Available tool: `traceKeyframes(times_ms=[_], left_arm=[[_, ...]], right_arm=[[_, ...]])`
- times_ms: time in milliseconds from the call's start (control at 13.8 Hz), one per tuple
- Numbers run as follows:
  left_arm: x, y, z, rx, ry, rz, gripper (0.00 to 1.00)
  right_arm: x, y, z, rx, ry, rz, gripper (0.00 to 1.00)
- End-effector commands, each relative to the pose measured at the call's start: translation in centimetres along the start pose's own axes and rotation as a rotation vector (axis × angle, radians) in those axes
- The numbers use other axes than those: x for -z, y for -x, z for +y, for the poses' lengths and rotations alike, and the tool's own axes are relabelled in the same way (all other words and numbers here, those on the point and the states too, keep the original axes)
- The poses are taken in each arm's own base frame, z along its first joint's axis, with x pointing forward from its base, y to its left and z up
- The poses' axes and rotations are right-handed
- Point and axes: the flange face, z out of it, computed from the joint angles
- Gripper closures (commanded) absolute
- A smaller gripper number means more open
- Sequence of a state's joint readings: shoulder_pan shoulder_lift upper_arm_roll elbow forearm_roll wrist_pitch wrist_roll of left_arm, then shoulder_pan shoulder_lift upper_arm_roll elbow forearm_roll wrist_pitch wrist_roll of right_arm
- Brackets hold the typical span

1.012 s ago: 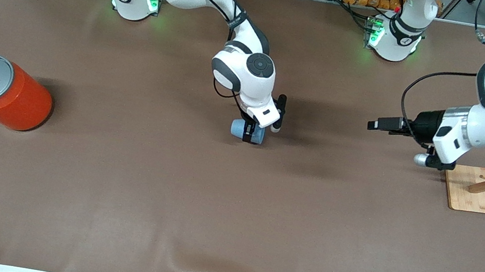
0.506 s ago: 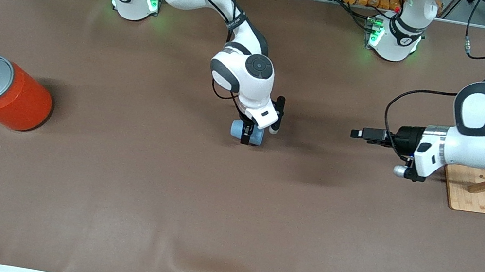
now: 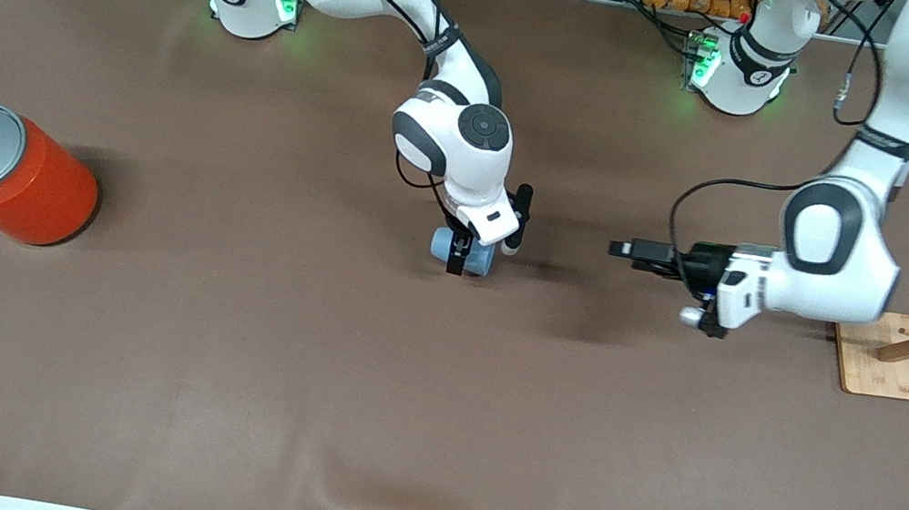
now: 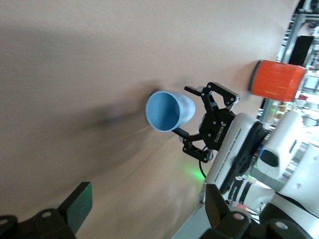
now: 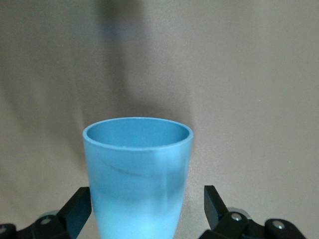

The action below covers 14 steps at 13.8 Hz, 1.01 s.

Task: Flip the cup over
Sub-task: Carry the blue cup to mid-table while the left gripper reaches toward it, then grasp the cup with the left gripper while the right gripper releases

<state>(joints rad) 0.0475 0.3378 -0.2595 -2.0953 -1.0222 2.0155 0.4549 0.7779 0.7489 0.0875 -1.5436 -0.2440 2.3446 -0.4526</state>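
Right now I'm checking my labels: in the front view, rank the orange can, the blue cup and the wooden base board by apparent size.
1. Orange can, clearly largest.
2. Wooden base board.
3. Blue cup, smallest, though the right gripper partly hides it.

The front view looks down from high across the counter (image 3: pixel 215 363) toward both bases. Each wrist view looks along its own fingers; all three share the cup (image 3: pixel 445 244) (image 4: pixel 168 110) (image 5: pixel 137 174).

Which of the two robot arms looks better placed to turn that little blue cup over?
The right. Its hand already straddles the small light-blue plastic cup lying on its side, fingers open on either side. The left hand hangs over bare table, apart from it.
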Motion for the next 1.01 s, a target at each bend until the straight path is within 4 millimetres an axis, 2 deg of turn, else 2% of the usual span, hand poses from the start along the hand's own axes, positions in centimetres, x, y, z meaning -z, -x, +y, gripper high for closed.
traceKeyframes(times_ms=[0,145,289,434,578,795,867,940], left_arm=[[-3.2,0.4,0.1,-0.011,0.028,0.0,0.0],[-4.3,0.0,-0.6,-0.039,0.063,0.005,0.0],[-6.2,-0.1,-0.8,-0.048,0.101,0.003,0.0],[-9.4,0.3,0.1,-0.066,0.097,-0.048,0.14],[-11.2,0.3,0.4,-0.073,0.097,-0.074,0.19],[-12.2,-1.1,0.0,-0.071,0.109,-0.08,0.25],[-12.8,-1.2,0.0,-0.072,0.11,-0.086,0.29],[-13.6,-1.2,0.6,-0.085,0.108,-0.098,0.33]], right_arm=[[3.0,0.4,0.9,-0.018,0.017,-0.019,0.0],[5.4,0.7,1.6,-0.031,0.024,-0.018,0.0],[8.4,1.7,3.3,-0.076,0.021,0.005,0.0],[12.8,2.7,4.7,-0.137,0.008,0.035,0.0],[17.2,6.4,9.2,-0.232,-0.007,0.021,0.0],[23.6,11.6,15.0,-0.346,-0.026,-0.042,0.0],[25.0,13.1,16.2,-0.373,-0.031,-0.069,0.0],[25.8,15.6,17.8,-0.417,-0.048,-0.095,0.0]])
